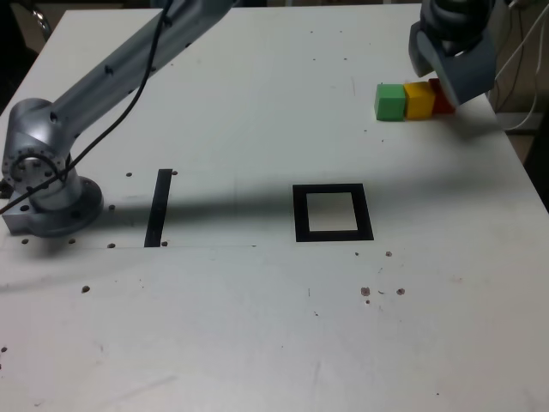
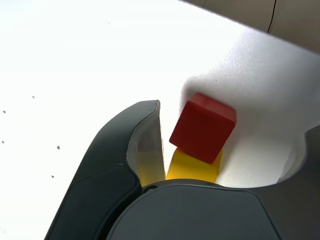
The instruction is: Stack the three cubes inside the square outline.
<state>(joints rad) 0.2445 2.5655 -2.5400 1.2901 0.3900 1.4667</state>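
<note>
The tool (image 1: 452, 73) hangs over the far end of a row of cubes near the surface's (image 1: 257, 343) back edge, at the exterior view's right. Its jaws stand spread, with the red cube (image 2: 202, 127) between them and untouched. The yellow cube (image 1: 419, 99) touches the red one, and the green cube (image 1: 390, 101) touches the yellow. The square outline (image 1: 333, 212) lies well apart, mid-surface, beside a black strip (image 1: 159, 207).

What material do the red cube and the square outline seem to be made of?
Red cube: probably painted wood or plastic, with smooth, slightly glossy faces and crisp edges. Square outline: apparently matte black tape, a flat band lying flush on the white table.
</note>
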